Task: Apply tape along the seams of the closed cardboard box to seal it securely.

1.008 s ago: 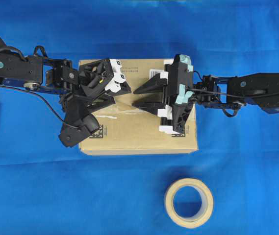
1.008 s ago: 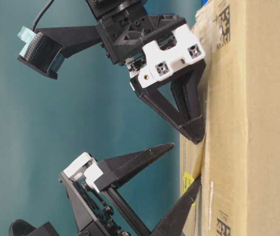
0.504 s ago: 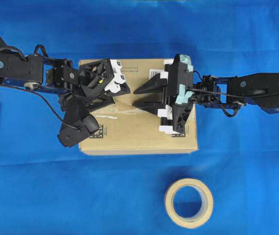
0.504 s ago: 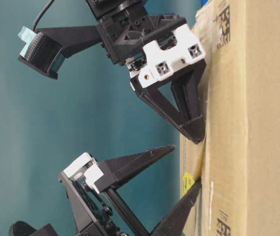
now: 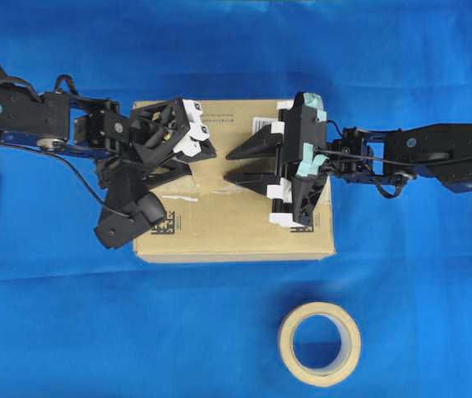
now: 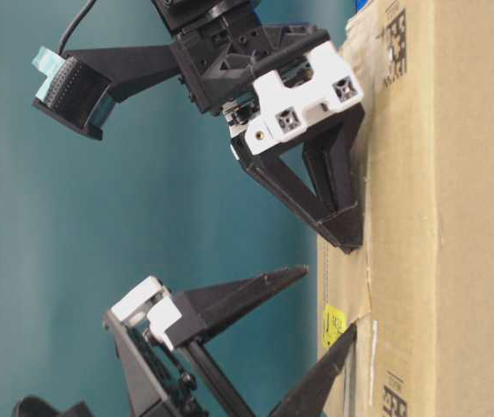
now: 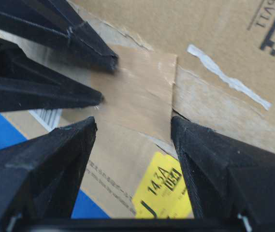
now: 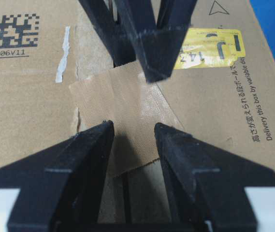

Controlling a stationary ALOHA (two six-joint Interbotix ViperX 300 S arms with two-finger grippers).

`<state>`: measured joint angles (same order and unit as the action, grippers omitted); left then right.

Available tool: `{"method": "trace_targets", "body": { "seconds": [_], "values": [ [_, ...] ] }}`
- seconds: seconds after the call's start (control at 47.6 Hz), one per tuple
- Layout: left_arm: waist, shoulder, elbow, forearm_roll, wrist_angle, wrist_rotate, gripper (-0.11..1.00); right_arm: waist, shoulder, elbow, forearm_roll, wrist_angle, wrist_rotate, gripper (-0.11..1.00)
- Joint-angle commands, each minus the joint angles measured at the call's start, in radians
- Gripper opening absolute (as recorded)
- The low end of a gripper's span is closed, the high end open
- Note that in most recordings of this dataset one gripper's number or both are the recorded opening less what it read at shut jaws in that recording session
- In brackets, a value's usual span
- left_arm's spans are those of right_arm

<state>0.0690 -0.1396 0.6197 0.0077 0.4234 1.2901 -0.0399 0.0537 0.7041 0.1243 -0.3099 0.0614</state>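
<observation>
The left gripper [image 5: 187, 159] is drawing slightly back from the tape [image 8: 123, 113], fingers wide and empty. The tape is lying across the seams [image 8: 125, 182] mid-top of the cardboard box [image 5: 236, 224]; the right gripper [image 5: 237, 164], fingers also wide, is hovering just beside it, suggesting the patch is now stuck down.

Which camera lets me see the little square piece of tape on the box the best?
The right wrist view: the tape lies flat across the seam, nearly whole, between both grippers' fingers. The left wrist view shows most of it, partly behind fingers. In the overhead and table-level views, the grippers hide it or it blends into the cardboard box.
</observation>
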Motion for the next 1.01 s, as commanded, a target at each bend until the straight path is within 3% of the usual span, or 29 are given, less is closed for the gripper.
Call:
{"method": "trace_targets", "body": {
  "seconds": [0.0,0.21,0.378,0.462,0.567,0.714,0.798,0.84,0.987],
  "values": [
    [0.006,-0.038,0.011,-0.020,-0.031,-0.009,0.63,0.002,-0.020,0.002,0.000,0.000,-0.002,0.44],
    [0.003,-0.120,0.098,-0.031,-0.212,-0.061,0.63,0.002,-0.091,0.044,0.000,-0.006,-0.002,0.43],
    [-0.015,-0.161,0.149,-0.041,-0.385,-0.173,0.63,-0.003,-0.173,0.061,0.000,-0.055,-0.009,0.38],
    [-0.025,-0.167,0.156,-0.043,-0.471,-0.279,0.62,-0.009,-0.196,0.063,-0.002,-0.087,-0.014,0.22],
    [-0.043,-0.169,0.160,-0.044,-0.549,-0.476,0.53,-0.026,-0.202,0.063,-0.003,-0.117,-0.015,0.01],
    [-0.055,-0.167,0.163,-0.044,-0.592,-0.759,0.24,-0.044,-0.193,0.054,-0.003,-0.120,-0.015,0.00],
    [-0.054,-0.163,0.164,-0.038,-0.598,-0.865,0.06,-0.044,-0.183,0.044,-0.003,-0.117,-0.015,-0.01],
    [-0.054,-0.156,0.166,-0.038,-0.603,-0.904,0.00,-0.044,-0.172,0.040,-0.005,-0.115,-0.015,0.00],
    [-0.054,-0.109,0.183,-0.038,-0.650,-0.963,0.00,-0.044,-0.112,0.009,-0.005,-0.115,-0.014,0.00]
  ]
}}
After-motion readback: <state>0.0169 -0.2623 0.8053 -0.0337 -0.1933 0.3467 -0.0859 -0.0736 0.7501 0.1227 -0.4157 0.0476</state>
